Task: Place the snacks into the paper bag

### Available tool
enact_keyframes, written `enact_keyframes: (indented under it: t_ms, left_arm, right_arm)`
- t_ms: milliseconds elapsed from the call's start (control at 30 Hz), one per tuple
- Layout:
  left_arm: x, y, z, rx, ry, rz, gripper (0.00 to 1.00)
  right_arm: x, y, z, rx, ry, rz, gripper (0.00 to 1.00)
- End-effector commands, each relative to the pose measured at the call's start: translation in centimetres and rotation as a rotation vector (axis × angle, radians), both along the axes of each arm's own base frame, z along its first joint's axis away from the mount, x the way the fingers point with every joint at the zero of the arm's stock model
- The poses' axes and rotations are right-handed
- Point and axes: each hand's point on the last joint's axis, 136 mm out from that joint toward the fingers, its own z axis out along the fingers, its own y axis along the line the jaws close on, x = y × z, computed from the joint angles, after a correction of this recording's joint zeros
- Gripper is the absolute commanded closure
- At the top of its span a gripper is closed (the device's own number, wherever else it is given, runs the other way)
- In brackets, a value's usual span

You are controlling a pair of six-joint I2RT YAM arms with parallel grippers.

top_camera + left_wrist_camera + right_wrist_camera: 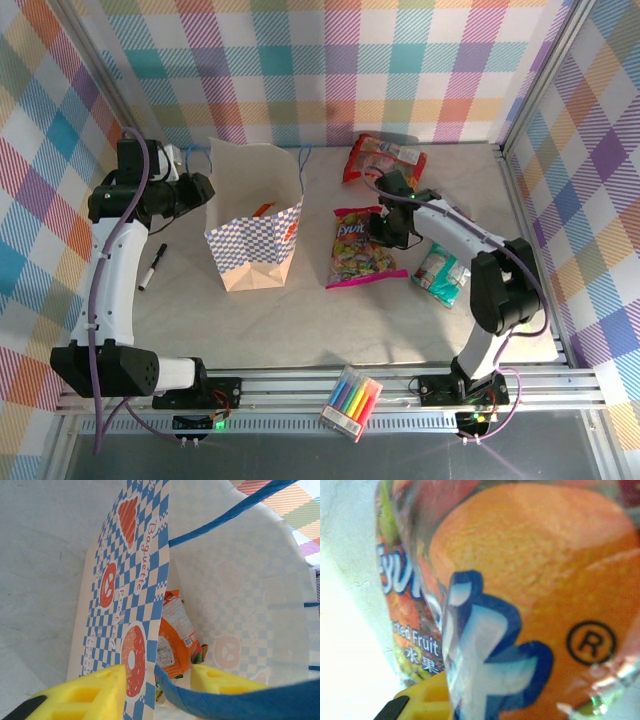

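The paper bag stands open left of centre. My left gripper is at its left rim, open. In the left wrist view my left gripper straddles the checkered bag wall, one yellow finger outside and one inside, neither touching it. A blue cord handle crosses in front, and an orange snack packet lies inside. My right gripper is on the top right edge of the multicolour candy packet. Up close, the candy packet has a raised fold of film beside the yellow finger.
A red snack packet lies at the back, and a teal one lies right of the candy. A black pen lies left of the bag. The clear pack of markers rests on the front rail.
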Motion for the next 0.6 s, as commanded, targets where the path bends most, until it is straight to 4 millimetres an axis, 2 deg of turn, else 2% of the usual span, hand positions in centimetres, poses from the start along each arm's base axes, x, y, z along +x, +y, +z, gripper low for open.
enact_keyframes:
  t_ms: [0,333,567]
  left_arm:
    - [0.2,0.3,1.0,-0.009,-0.023,0.006,0.60]
    - [0.8,-0.1,-0.7,-0.025,0.027,-0.013,0.59]
    - [1.3,0.1,-1.8,-0.016,0.054,-0.008,0.60]
  right_arm:
    - [0.8,-0.1,5.2,0.023,-0.124,0.013,1.00]
    - [0.2,-0.1,12.8,0.036,-0.290,0.040,1.00]
    - [-1.0,0.2,19.3,0.027,-0.434,0.082,1.00]
